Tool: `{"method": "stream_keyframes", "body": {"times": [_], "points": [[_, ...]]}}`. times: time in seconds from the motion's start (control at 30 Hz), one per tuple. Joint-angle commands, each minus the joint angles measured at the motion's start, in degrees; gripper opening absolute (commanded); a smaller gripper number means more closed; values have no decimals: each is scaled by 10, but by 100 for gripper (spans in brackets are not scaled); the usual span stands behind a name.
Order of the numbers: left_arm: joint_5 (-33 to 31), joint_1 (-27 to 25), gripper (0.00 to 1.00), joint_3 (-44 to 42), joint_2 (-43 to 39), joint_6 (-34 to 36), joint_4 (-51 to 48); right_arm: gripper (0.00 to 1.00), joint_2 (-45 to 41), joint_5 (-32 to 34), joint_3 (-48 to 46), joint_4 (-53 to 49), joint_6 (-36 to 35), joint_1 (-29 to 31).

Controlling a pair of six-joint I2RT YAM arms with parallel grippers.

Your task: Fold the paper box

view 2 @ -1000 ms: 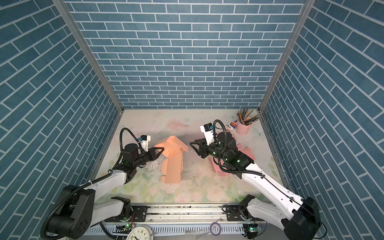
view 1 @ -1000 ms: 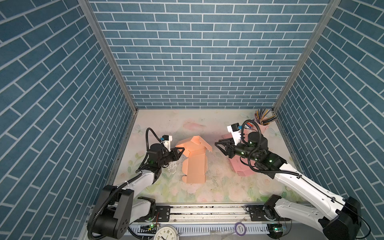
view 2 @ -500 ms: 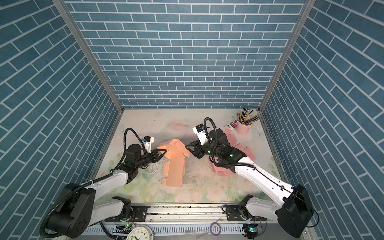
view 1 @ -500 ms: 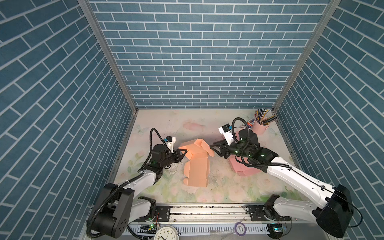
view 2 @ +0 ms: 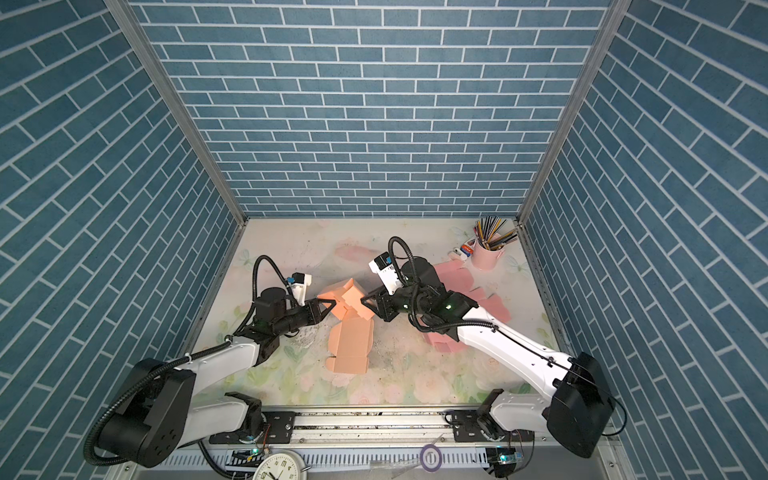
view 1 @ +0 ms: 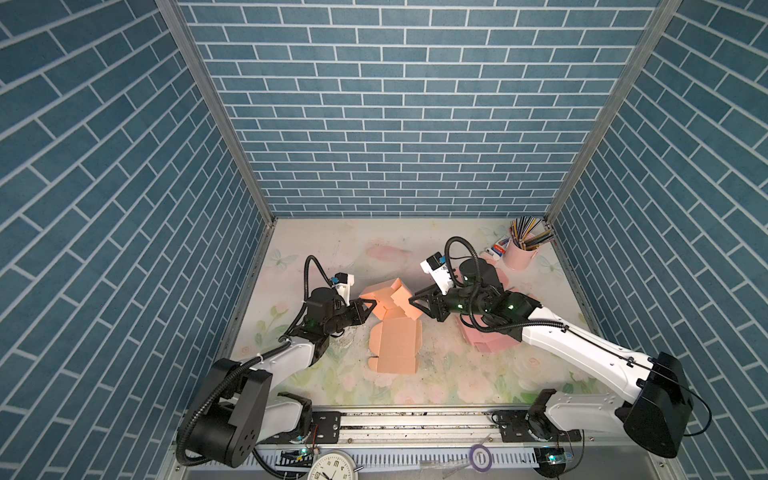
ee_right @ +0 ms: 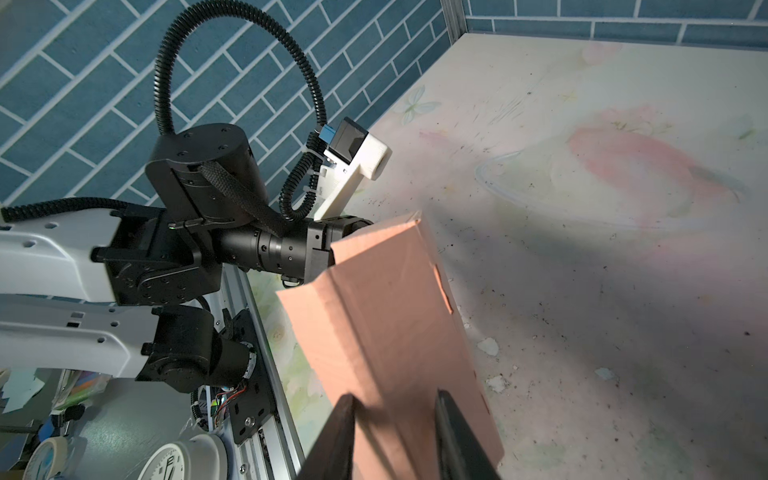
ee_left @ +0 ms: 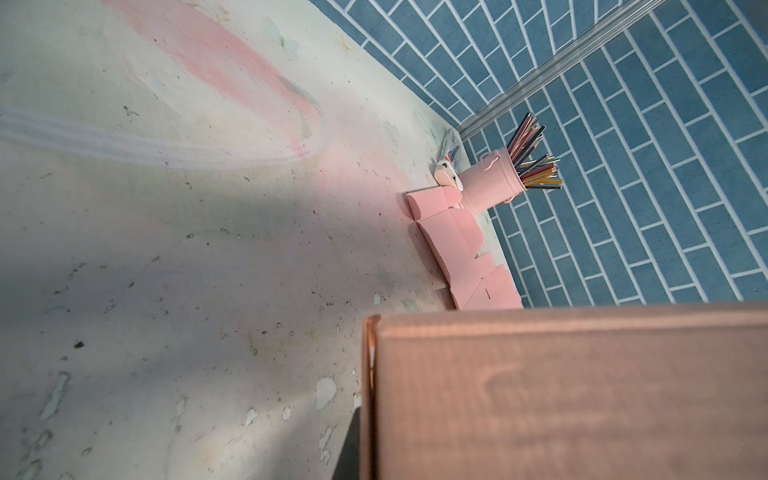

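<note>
Standing at the front rail, I see the salmon paper box [view 1: 395, 345] half made in the middle of the bench [view 1: 332, 249]: its long near panel lies flat on the flowered surface, while the far panels are lifted and creased into a rough peak between the 2 arms. The left end effector [view 1: 369, 308] is closed tight on the raised flap at the box's left edge, and in the left wrist view that cardboard [ee_left: 561, 395] fills the near corner, too close and blurred to show the grip itself. The right end effector [view 1: 415, 303] comes in from the opposite side with its jaws partly apart; in the right wrist view its 2 dark fingers [ee_right: 340, 440] stand either side of the lifted panel [ee_right: 395, 316], a clear gap between them, and I cannot tell whether either pad is pressing on the card. Under the right arm lies a pile of flat pink box blanks [view 1: 486, 336], and a pink cup of coloured pencils [view 1: 518, 254] stands in the far right corner. A white clock [view 1: 332, 467] sits by the rail.
</note>
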Motion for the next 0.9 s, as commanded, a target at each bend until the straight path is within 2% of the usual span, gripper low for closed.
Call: {"method": "stream_keyframes", "body": {"times": [0.0, 0.27, 0.47, 0.7, 0.87], "points": [[-7, -4, 7, 16, 3, -3, 0, 33, 16, 53, 29, -28, -24, 15], [-26, -6, 7, 18, 12, -10, -17, 36, 83, 235, 94, -73, -14, 89], [-32, -5, 7, 17, 24, -27, -13, 38, 120, 352, 134, -121, 1, 120], [-41, -16, 7, 18, 30, -36, -19, 39, 154, 450, 166, -160, 4, 148], [-46, -21, 7, 27, 38, -40, -27, 34, 187, 519, 199, -193, 4, 173]]}}
